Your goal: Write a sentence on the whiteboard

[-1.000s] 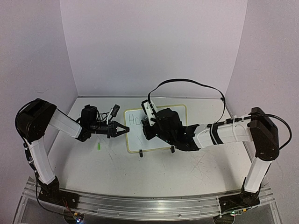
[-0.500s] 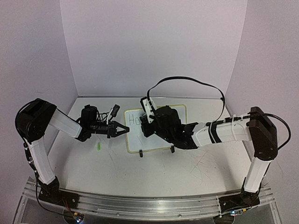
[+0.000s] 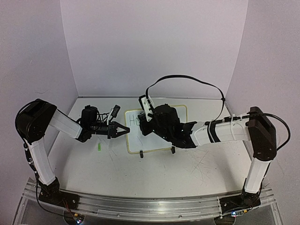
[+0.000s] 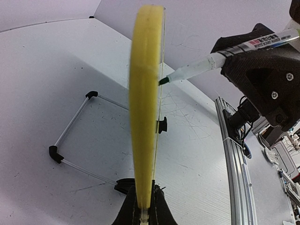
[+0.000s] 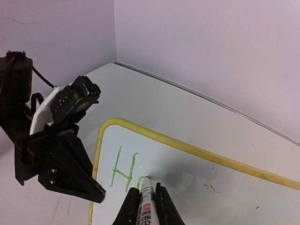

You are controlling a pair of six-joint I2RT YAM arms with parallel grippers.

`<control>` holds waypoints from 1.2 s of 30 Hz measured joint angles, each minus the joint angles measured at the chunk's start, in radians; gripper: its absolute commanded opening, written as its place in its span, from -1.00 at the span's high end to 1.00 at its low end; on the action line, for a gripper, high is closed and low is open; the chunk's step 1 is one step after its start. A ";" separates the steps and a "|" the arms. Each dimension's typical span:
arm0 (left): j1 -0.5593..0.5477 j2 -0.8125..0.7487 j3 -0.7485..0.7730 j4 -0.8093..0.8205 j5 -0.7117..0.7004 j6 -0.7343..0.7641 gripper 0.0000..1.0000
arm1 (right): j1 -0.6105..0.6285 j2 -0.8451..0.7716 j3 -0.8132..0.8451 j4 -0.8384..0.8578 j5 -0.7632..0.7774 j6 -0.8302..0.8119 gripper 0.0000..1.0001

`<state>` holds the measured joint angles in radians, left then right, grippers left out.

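The whiteboard (image 3: 134, 140) stands tilted on the table, white with a yellow rim (image 5: 206, 154). My left gripper (image 3: 123, 130) is shut on its left edge, and in the left wrist view the board shows edge-on (image 4: 145, 93) between the fingers (image 4: 144, 201). My right gripper (image 5: 144, 193) is shut on a white marker (image 5: 146, 197), and the marker's green tip touches the board. The sentence (image 5: 123, 169) stands as a green "H" with a short curved stroke beside it at the board's upper left. The marker (image 4: 225, 54) also shows in the left wrist view, its tip against the board face.
A small green cap (image 3: 99, 147) lies on the table left of the board. Two black clip feet (image 3: 141, 154) (image 3: 173, 150) hold the board's lower edge. A wire stand frame (image 4: 70, 126) lies behind it. A metal rail (image 3: 150, 204) runs along the near edge, and walls close three sides.
My right arm has shifted a little to the left over the board with the marker, its cable moving along. The left arm and the board have stayed still.
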<state>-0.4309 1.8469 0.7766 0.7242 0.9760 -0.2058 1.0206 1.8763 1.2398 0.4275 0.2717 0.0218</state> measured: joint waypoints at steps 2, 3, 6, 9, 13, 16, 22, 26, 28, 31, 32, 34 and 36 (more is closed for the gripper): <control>0.000 0.000 0.000 0.000 0.000 0.000 1.00 | 0.000 0.005 0.011 -0.001 -0.002 -0.001 1.00; 0.000 0.000 0.000 0.000 0.000 0.000 1.00 | 0.000 0.007 0.015 -0.002 -0.004 -0.002 1.00; 0.000 0.000 0.000 0.000 0.000 0.000 1.00 | 0.000 0.007 0.017 -0.002 -0.011 -0.003 1.00; 0.000 0.000 0.000 0.000 0.001 0.001 1.00 | 0.000 -0.018 -0.022 0.008 -0.024 0.001 1.00; 0.000 0.000 0.000 0.000 0.002 0.002 1.00 | -0.005 -0.108 -0.110 0.003 -0.039 0.004 1.00; 0.000 0.000 0.000 0.000 0.002 0.002 1.00 | -0.013 -0.134 -0.114 0.016 -0.043 0.004 1.00; 0.000 -0.001 0.000 0.000 0.002 0.002 1.00 | -0.023 -0.111 -0.095 0.013 -0.044 0.000 1.00; 0.000 -0.001 0.000 0.000 0.002 0.002 1.00 | -0.024 -0.085 -0.072 0.012 -0.044 -0.003 1.00; 0.000 -0.001 0.000 0.000 0.002 0.003 1.00 | -0.024 -0.077 -0.065 0.012 -0.044 -0.004 1.00; 0.000 -0.001 0.000 0.000 0.002 0.003 1.00 | -0.024 -0.070 -0.056 0.007 -0.040 -0.005 1.00; 0.000 -0.001 0.000 0.000 0.002 0.004 1.00 | -0.024 -0.068 -0.054 0.007 -0.038 -0.005 1.00; 0.000 -0.001 0.000 0.000 0.002 0.004 1.00 | -0.024 -0.065 -0.050 0.005 -0.033 -0.006 1.00; 0.000 0.000 0.000 0.000 0.002 0.004 1.00 | -0.024 -0.060 -0.049 0.004 -0.030 -0.006 1.00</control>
<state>-0.4309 1.8464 0.7765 0.7245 0.9783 -0.2016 0.9970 1.8164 1.1903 0.4315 0.2422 0.0154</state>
